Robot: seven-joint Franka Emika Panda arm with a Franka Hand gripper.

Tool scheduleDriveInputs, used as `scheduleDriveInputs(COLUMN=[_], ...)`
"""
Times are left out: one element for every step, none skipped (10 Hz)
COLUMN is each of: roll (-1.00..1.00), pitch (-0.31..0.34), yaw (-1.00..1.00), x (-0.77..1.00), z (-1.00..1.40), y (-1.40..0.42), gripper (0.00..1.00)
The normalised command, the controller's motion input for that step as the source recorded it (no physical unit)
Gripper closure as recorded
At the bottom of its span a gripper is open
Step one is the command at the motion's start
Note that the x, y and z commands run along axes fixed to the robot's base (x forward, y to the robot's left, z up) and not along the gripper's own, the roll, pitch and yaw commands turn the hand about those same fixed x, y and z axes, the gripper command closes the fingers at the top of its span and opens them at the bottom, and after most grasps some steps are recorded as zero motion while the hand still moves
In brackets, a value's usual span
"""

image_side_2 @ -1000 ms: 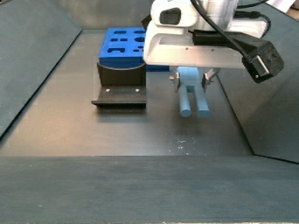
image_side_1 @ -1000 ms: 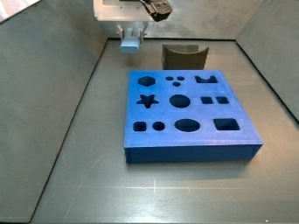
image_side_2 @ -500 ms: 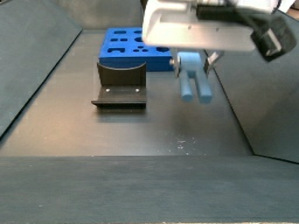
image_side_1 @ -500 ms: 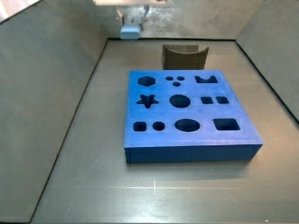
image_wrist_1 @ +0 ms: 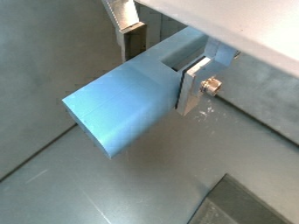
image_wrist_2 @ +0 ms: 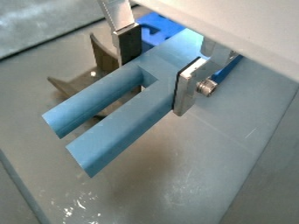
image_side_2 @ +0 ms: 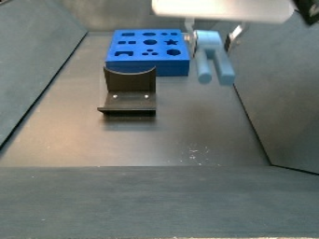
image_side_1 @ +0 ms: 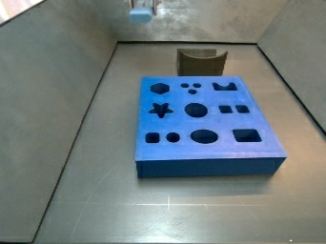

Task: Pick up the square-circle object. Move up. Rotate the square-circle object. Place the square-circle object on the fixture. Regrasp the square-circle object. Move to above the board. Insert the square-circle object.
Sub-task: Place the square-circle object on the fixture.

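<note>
The square-circle object (image_side_2: 212, 57) is a pale blue bar with a slot along it, hanging well above the floor. My gripper (image_side_2: 210, 35) is shut on its upper end, to the right of the fixture (image_side_2: 129, 91) and in front of the board (image_side_2: 149, 51). In both wrist views the silver fingers (image_wrist_1: 193, 83) (image_wrist_2: 191, 85) clamp the square-circle object (image_wrist_1: 131, 103) (image_wrist_2: 117, 118) from both sides. In a side view only the square-circle object (image_side_1: 140, 14) and the tips of the gripper (image_side_1: 144, 7) show at the picture's upper edge, behind and left of the brown fixture (image_side_1: 200, 61) and the blue board (image_side_1: 204, 124).
Grey walls enclose the dark floor (image_side_2: 162, 140) on the sides. The fixture (image_wrist_2: 96, 74) and a corner of the board (image_wrist_2: 176, 37) show below the held piece in a wrist view.
The gripper has risen straight up with the square-circle object, from near the floor to high above it; its body has mostly left both side views.
</note>
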Motion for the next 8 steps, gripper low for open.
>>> scheduleDriveInputs(roll=[0.13,0.13,0.13,0.19,0.18,0.17,0.16,0.12], pitch=[0.101,0.109,0.119,0.255,0.256,0.257,0.249,0.207], yaw=[0.01,0.02,0.03,0.06,0.06,0.06,0.05,0.04], x=[-0.01,0.00,0.00,1.00,1.00,1.00,1.00,1.00], z=[0.55,0.40,0.21,0.07,0.05,0.04,0.05,0.03], y=[0.00,0.00,0.00,-0.62,-0.62,-0.51,-0.45,-0.37], gripper=[1.00,1.00,1.00,1.00,1.00,1.00,1.00,1.00])
